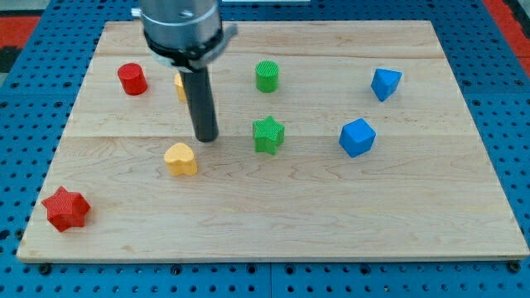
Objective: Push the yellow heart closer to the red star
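Landmark: the yellow heart [180,159] on the wooden board [331,232]. My tip [206,137] stands just above and right of it, apart. The red star [66,209] lies well down-left of it. The green star [267,134] lies to its right. The red cylinder [132,79] lies up-left of it.

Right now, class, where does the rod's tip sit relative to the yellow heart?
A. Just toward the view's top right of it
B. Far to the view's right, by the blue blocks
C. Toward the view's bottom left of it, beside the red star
A: my tip sits just toward the view's top right of the yellow heart, while the red star lies far off at the bottom left.
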You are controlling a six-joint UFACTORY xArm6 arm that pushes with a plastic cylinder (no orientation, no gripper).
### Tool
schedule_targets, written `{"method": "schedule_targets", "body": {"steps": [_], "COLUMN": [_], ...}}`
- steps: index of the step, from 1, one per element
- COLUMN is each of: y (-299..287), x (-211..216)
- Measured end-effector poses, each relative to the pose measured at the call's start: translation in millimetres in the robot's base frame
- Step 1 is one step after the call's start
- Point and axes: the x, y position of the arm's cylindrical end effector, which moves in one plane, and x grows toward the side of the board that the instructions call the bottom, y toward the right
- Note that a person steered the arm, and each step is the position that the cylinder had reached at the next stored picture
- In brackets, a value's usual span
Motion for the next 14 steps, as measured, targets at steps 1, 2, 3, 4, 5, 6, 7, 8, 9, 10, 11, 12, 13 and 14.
{"method": "schedule_targets", "body": {"steps": [1, 2, 3, 4, 5, 6, 7, 8, 9, 10, 11, 12, 13, 14], "y": [-2, -15, 2, 5, -22, -70, -91, -96, -80, -42, -9, -11, -41, -40], "x": [48, 75, 57, 19, -12, 13, 65, 43, 6, -5, -3, 29, 66, 64]}}
